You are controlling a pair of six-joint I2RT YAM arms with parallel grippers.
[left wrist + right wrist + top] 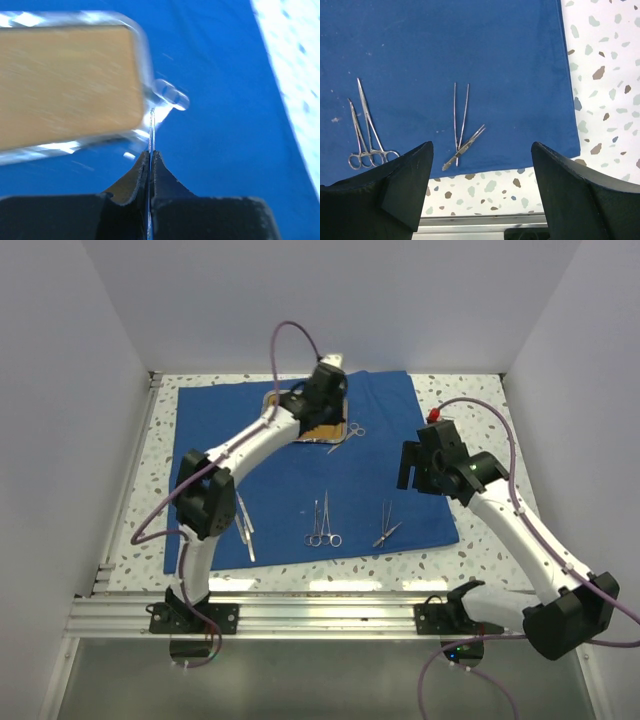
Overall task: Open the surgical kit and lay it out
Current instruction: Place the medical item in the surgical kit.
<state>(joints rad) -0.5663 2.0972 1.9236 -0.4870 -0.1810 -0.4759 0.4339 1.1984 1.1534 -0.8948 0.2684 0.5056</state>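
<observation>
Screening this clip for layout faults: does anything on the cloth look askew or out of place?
Yes. Close to the near edge of the blue cloth, a short instrument lies slanted across the joined end of the tweezers, overlapping them instead of lying apart. The clamps beside them lie side by side and look fine.

From above, the left arm [250, 445] hides most of the tray [320, 430]; the left wrist view blurs it and the ring-handled instrument [169, 95].

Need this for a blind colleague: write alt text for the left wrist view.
The left gripper, shut, pinches a thin silvery instrument edge-on above the blue cloth. Beside its far end lies the steel tray with an orange-brown inside, blurred.
</observation>
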